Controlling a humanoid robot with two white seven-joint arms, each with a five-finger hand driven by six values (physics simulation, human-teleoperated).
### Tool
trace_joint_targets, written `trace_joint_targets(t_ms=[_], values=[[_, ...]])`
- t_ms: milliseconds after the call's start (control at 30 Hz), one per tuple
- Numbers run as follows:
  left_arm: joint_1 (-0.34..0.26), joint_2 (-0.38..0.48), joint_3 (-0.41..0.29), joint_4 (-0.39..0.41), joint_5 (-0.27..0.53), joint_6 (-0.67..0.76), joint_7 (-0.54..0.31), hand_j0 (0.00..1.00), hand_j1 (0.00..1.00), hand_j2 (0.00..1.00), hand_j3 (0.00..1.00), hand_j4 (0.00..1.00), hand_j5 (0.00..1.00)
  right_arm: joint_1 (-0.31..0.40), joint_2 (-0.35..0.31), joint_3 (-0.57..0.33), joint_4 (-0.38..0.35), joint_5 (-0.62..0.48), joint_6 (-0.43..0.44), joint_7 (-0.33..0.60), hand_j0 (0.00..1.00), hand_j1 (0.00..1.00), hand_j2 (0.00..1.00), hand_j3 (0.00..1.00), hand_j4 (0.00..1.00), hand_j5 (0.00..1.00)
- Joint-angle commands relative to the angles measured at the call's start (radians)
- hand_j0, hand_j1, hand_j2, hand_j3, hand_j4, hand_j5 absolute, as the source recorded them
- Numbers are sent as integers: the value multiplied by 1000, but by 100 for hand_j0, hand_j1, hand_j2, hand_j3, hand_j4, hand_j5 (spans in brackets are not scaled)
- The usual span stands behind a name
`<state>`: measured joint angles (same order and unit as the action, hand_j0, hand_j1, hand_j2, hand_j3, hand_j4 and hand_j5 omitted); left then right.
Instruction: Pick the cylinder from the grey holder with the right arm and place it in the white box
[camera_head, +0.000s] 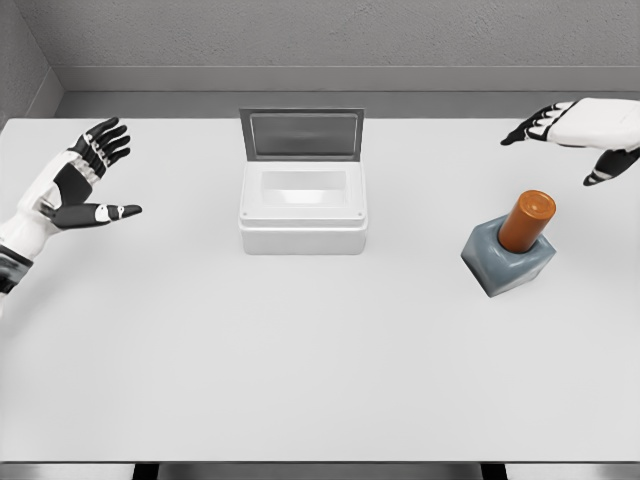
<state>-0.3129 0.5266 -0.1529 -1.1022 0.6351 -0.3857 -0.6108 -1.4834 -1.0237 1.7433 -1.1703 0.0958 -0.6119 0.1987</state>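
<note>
An orange cylinder (527, 220) stands upright in a grey holder (504, 261) on the right side of the white table. The white box (303, 207) sits at the table's middle back with its lid (302, 135) raised open and its inside bare. My right hand (575, 135) hovers above and behind the cylinder at the right edge, fingers spread, holding nothing. My left hand (88, 178) floats over the table's left side, open and empty.
The white table (300, 380) stretches wide in front of the box and holder. A grey wall runs along the back edge.
</note>
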Motion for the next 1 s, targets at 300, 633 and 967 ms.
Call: trace_joint_targets(t_ms=[300,633,967], values=[[12,4,133,-5,28,334,0,100,100,100,100,100,100,-2,-1,21,-8,1,1,-5,100,100,100,100,100,100],[8,4,134,-21,24,334,0,100,100,100,100,100,100,5,-75,36,-106,-27,1,1,100,100,100,100,100,100],[6,13,134,-21,24,330,0,100,100,100,100,100,100,14,-62,58,-134,-25,1,5,100,100,100,100,100,100]])
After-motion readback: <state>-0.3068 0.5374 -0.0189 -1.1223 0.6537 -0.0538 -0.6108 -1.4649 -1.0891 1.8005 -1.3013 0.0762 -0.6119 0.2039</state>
